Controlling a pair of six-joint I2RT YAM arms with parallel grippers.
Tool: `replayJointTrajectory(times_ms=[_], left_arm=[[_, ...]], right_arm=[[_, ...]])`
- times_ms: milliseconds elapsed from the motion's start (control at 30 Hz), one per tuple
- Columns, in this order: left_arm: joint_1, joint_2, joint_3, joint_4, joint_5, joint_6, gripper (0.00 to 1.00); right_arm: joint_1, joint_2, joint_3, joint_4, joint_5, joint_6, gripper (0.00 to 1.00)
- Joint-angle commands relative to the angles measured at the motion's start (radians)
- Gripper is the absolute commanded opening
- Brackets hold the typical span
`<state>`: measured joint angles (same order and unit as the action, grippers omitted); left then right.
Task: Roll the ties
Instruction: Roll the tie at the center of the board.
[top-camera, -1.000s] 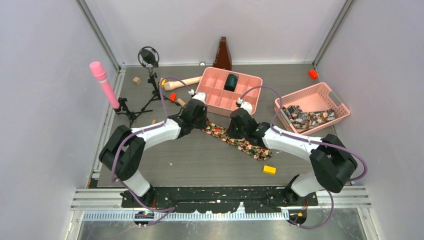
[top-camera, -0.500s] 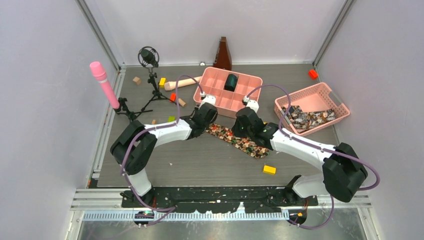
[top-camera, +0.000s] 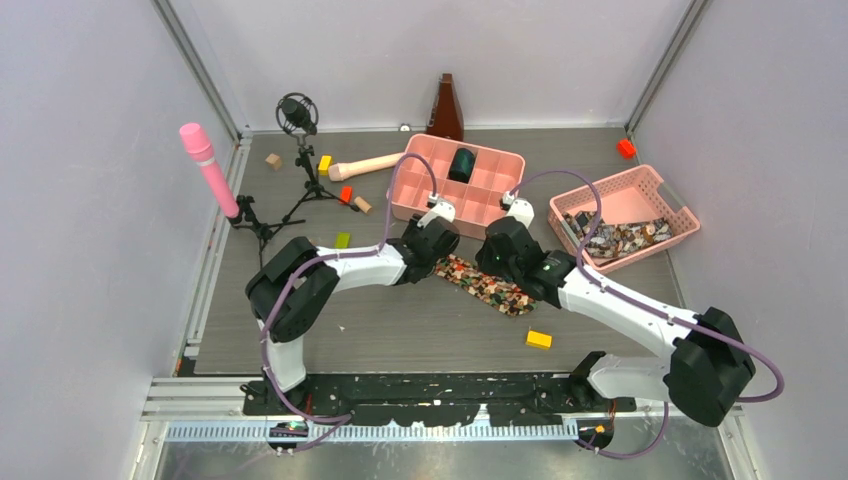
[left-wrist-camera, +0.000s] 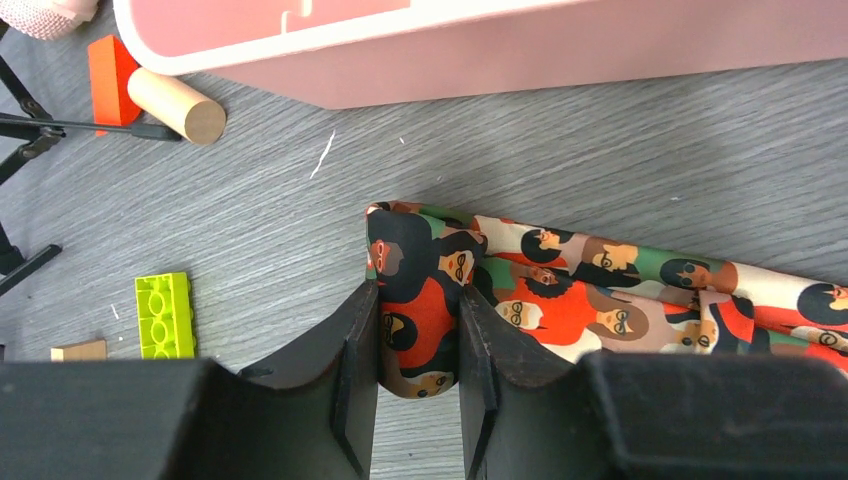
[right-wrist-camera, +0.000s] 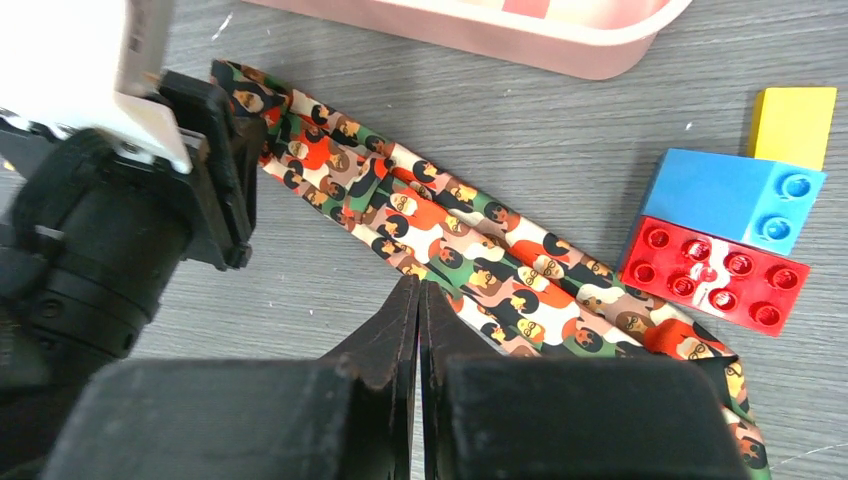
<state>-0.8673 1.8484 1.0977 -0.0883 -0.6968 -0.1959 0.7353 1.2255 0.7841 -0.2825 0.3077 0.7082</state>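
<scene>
One of the ties (top-camera: 492, 285) lies slanted on the grey table, dark with a busy red, orange, white and green print. Its left end is folded into a small roll (left-wrist-camera: 425, 300), and my left gripper (left-wrist-camera: 418, 290) is shut on that roll, a finger on each side. In the top view the left gripper (top-camera: 441, 256) sits at the tie's left end. My right gripper (right-wrist-camera: 418, 287) is shut with nothing between its fingers, its tips at the near edge of the flat tie (right-wrist-camera: 480, 240). More ties (top-camera: 612, 238) are piled in the pink basket (top-camera: 655, 182).
A pink compartment tray (top-camera: 428, 190) with a dark roll (top-camera: 461, 163) stands just beyond the tie. Red (right-wrist-camera: 712, 272), blue (right-wrist-camera: 735, 195) and yellow (right-wrist-camera: 795, 120) blocks lie by the tie's right part. A green block (left-wrist-camera: 165, 315), a wooden pin (top-camera: 365, 166) and a microphone stand (top-camera: 300, 130) are to the left.
Both arms have shifted to the right along the tie. The left gripper still holds the tie's left end.
</scene>
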Motion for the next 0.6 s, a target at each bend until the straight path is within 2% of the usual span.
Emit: replayJointTrajectory(times_ms=[0, 100, 233, 367, 567], left_arm=[[-0.026, 0.023, 0.031, -0.008, -0.036, 0.020, 0.18], [-0.038, 0.023, 0.030, -0.006, -0.021, 0.021, 0.33], [-0.048, 0.023, 0.028, -0.004, -0.003, 0.018, 0.47], [-0.056, 0.018, 0.029, -0.004, 0.019, 0.015, 0.54], [-0.065, 0.002, 0.028, -0.010, 0.078, 0.015, 0.57]], right_arm=[[-0.007, -0.071, -0.005, -0.014, 0.054, -0.010, 0.08], [-0.010, -0.093, -0.010, -0.023, 0.068, -0.009, 0.09], [-0.013, -0.102, -0.017, -0.029, 0.070, -0.005, 0.09], [-0.014, -0.100, -0.023, -0.030, 0.066, 0.000, 0.09], [-0.016, -0.101, -0.024, -0.030, 0.070, 0.000, 0.09]])
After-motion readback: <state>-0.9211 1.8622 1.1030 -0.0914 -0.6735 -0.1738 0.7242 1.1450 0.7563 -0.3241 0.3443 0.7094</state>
